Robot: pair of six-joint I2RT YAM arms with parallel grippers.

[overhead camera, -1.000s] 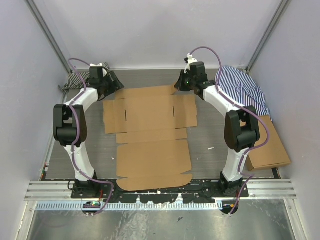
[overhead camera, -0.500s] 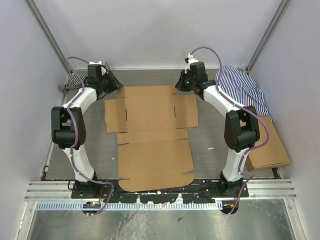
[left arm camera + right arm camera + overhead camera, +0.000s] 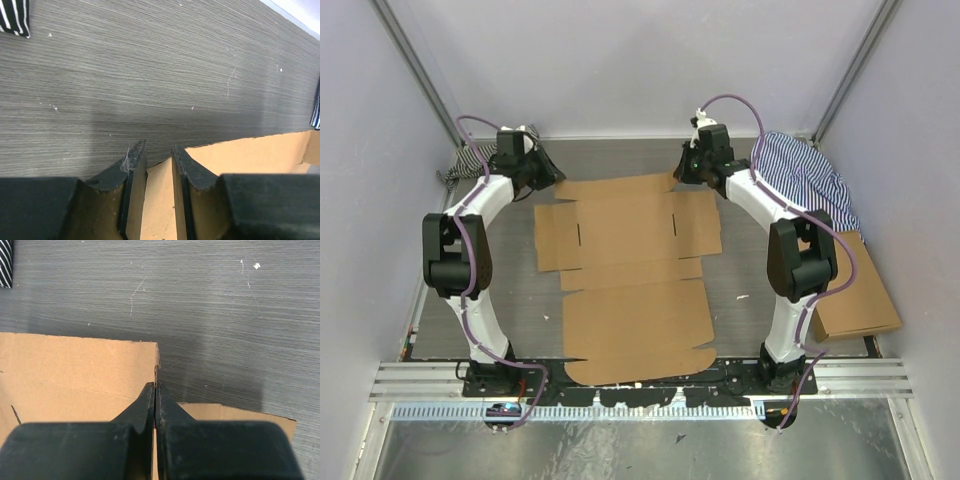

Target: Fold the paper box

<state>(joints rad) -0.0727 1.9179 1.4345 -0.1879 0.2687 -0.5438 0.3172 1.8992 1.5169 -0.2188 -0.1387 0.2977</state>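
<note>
1. Because the paper box (image 3: 630,280) is opened out with its far end raised off the tabletop (image 3: 520,300), long axis near-to-far, its far flap (image 3: 615,186) sits under both arms.
2. Left fingers (image 3: 134,165): slightly parted at that flap's left corner.
3. Right fingers (image 3: 146,407): pressed together at its right notch.

The left gripper (image 3: 159,148) hangs low over the grey wood-grain table (image 3: 150,65). Its jaws stand a narrow gap apart, and a corner of the paper box (image 3: 250,152) shows in that gap. The brown sheet runs off to the right. A striped cloth (image 3: 14,17) peeks in at top left.
</note>
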